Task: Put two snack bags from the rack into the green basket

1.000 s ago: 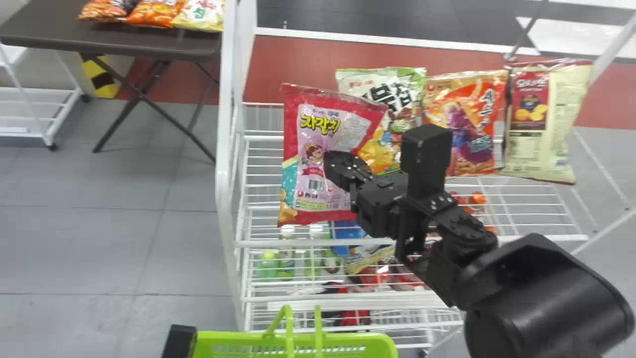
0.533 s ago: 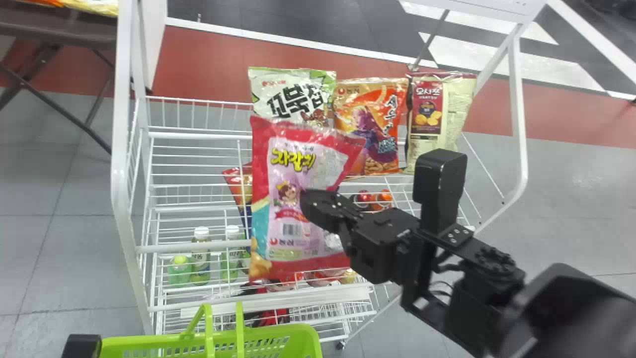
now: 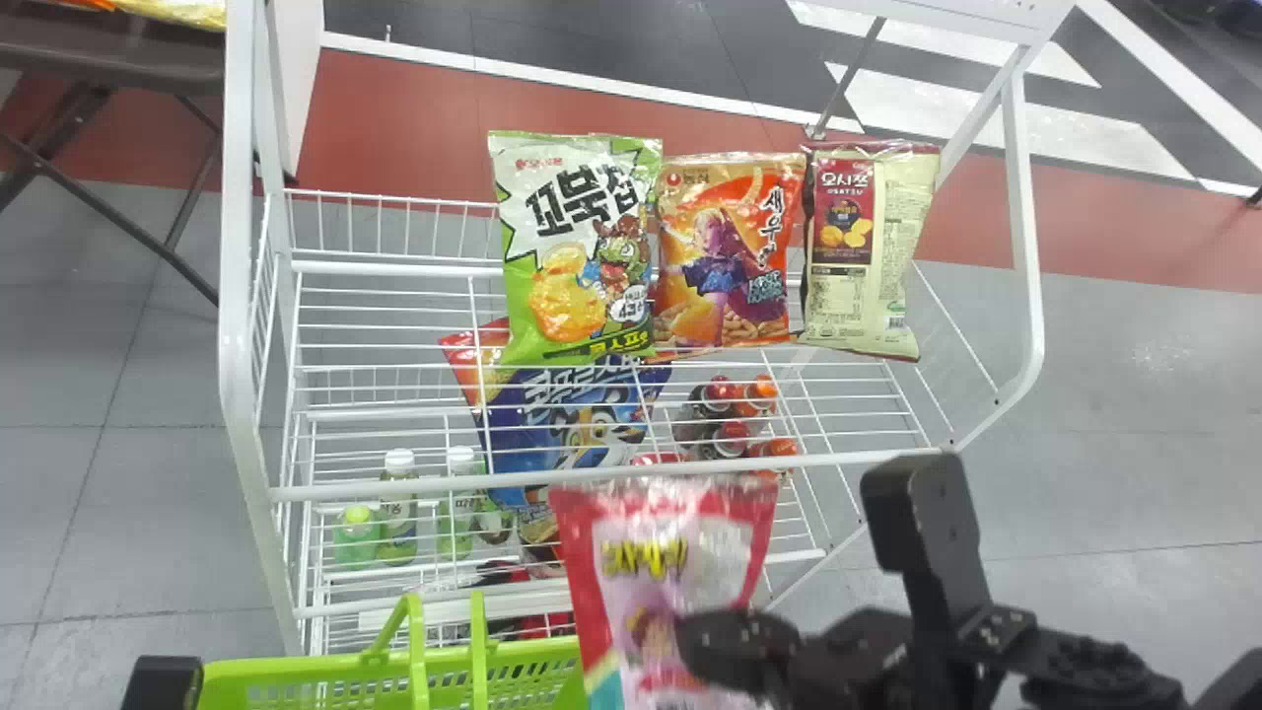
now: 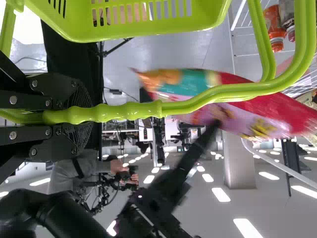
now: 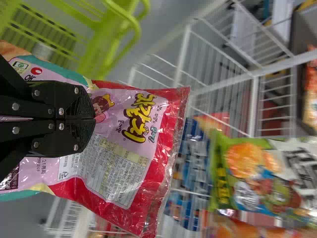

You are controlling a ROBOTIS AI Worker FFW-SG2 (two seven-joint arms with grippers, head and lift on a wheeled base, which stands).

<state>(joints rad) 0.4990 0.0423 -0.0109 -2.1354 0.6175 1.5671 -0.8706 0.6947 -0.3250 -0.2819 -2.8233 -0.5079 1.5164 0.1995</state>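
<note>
A pink, red-edged snack bag (image 3: 680,552) hangs upright near the green basket (image 3: 286,672)

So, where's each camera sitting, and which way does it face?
Head view: on the head, looking forward and down at the rack; the right arm shows at lower right.
Left wrist view: on the left wrist, looking past the left gripper on the green basket's handle, with the right arm beyond.
Right wrist view: on the right wrist, looking past the right gripper along the red snack bag towards the rack.
Head and right wrist views share the rack, basket and red snack bag.
</note>
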